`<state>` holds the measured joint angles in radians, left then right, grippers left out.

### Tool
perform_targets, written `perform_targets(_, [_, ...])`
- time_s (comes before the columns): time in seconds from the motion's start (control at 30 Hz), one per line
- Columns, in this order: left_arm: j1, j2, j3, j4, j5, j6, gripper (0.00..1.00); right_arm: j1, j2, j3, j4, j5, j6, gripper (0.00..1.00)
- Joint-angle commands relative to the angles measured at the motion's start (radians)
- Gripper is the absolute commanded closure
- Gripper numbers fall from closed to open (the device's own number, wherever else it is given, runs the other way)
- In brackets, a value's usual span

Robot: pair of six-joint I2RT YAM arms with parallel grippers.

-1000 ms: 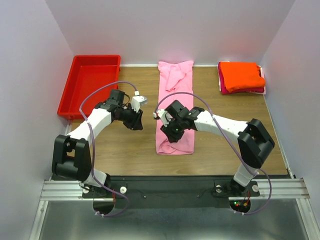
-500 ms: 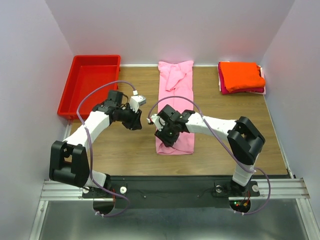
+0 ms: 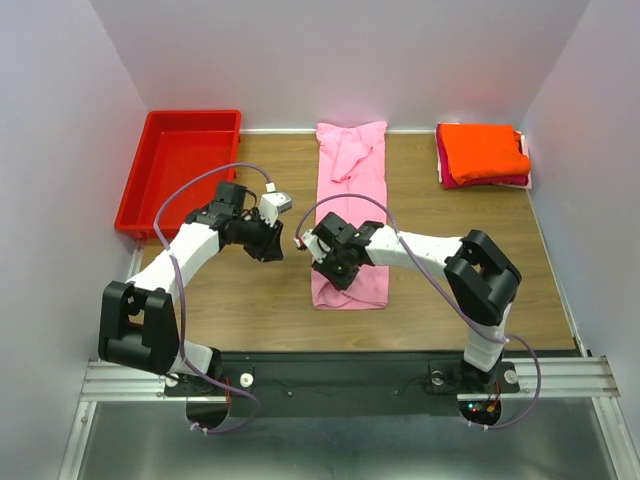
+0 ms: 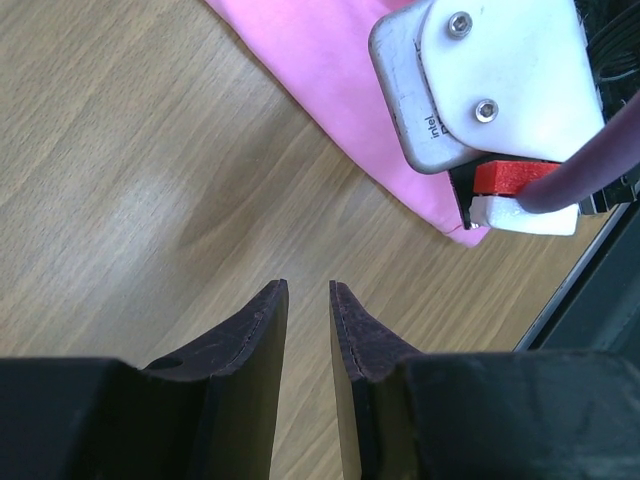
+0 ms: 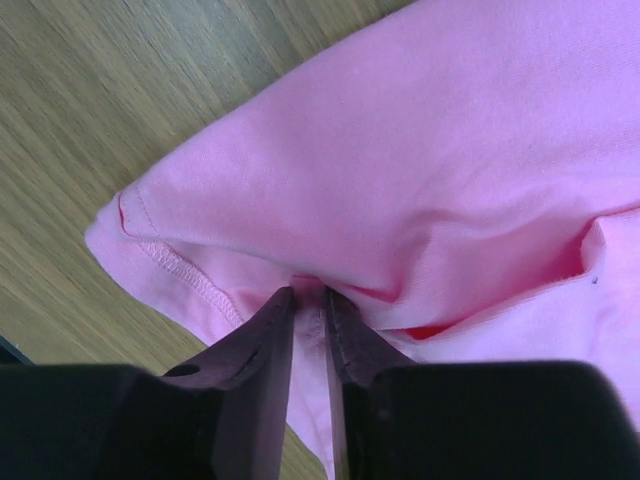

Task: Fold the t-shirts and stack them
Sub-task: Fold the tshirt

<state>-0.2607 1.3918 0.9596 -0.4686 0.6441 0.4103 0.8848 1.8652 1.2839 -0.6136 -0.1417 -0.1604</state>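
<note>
One light pink t-shirt [image 3: 352, 200], folded lengthwise on wooden table [image 3: 250, 310]; right fingers [image 5: 305, 310] clamped on its hem, left fingers [image 4: 308, 305] narrowly apart, empty; white walls.

2 white arms with black joints, purple cables, dark tapered fingers [image 4: 262, 345]

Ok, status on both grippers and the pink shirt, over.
Right gripper pinching near hem of light pink t-shirt. Left gripper empty over bare table. Nothing in the way.
</note>
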Motion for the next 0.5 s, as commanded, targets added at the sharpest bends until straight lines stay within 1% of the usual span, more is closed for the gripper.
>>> perform_targets(0.0, [0.001,-0.031,-0.002,-0.008,0.003,0.015,0.65,0.008,-0.047,0.034,0.018,0.004,0.01,0.79])
perform_targets(0.1, [0.002,-0.028,0.002,-0.015,0.009,0.028,0.65,0.008,-0.093,0.025,0.014,-0.019,0.019,0.82])
perform_targets(0.13, [0.001,-0.027,0.004,-0.015,0.008,0.03,0.65,0.008,-0.104,0.02,0.014,-0.021,0.018,0.85])
perform_targets(0.17, [0.001,-0.022,0.01,-0.019,0.006,0.033,0.65,0.006,-0.127,0.006,0.012,-0.022,0.019,0.91])
perform_targets(0.27, [0.003,-0.007,0.021,-0.025,0.008,0.035,0.66,0.006,-0.155,-0.017,0.011,-0.01,0.018,0.99])
perform_targets(0.37, [0.001,0.004,0.034,-0.03,0.011,0.036,0.66,0.002,-0.188,-0.043,0.011,0.007,0.013,0.99])
perform_targets(0.47, [0.001,0.009,0.044,-0.033,0.017,0.042,0.66,-0.012,-0.216,-0.061,0.011,-0.036,0.007,0.99])
